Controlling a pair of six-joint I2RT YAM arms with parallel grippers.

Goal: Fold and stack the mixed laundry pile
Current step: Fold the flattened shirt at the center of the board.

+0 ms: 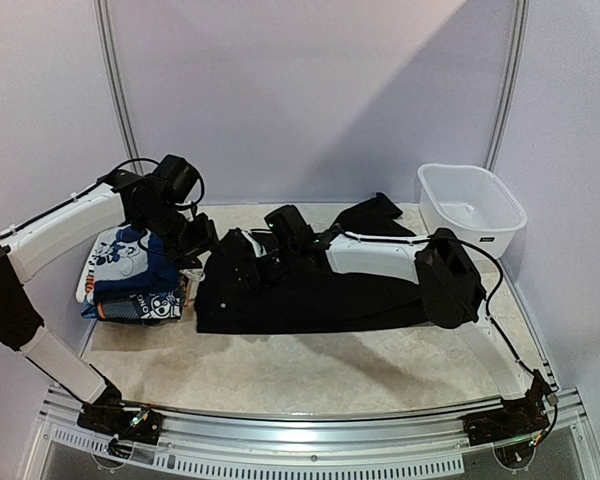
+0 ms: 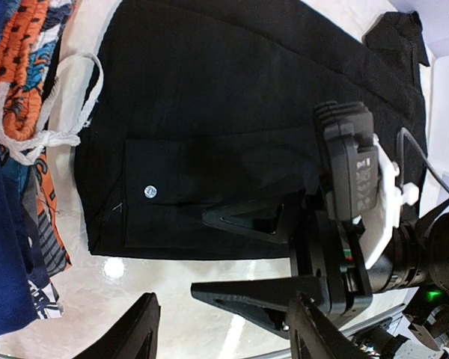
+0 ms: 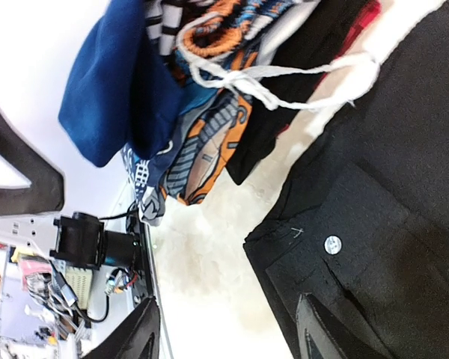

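Note:
A large black garment (image 1: 310, 295) lies spread flat mid-table, with a pocket button (image 2: 148, 191) near its left corner. To its left is a stack: navy blue cloth (image 1: 145, 268) over blue cartoon-print cloth with orange bits (image 1: 120, 305). The right wrist view shows the navy cloth (image 3: 112, 82), the cartoon print (image 3: 202, 149), a striped piece (image 3: 161, 15) and a white drawstring (image 3: 269, 75). My left gripper (image 1: 195, 245) is open and empty between the stack and the garment. My right gripper (image 1: 235, 250) is open and empty over the garment's left corner (image 3: 284, 247), and also shows in the left wrist view (image 2: 198, 253).
A white plastic tub (image 1: 470, 205) stands at the back right. A flap of the black garment (image 1: 380, 215) sticks out toward the back wall. The beige table top (image 1: 310, 370) shows bare in front of the garment. The right arm (image 1: 380, 255) lies across the garment.

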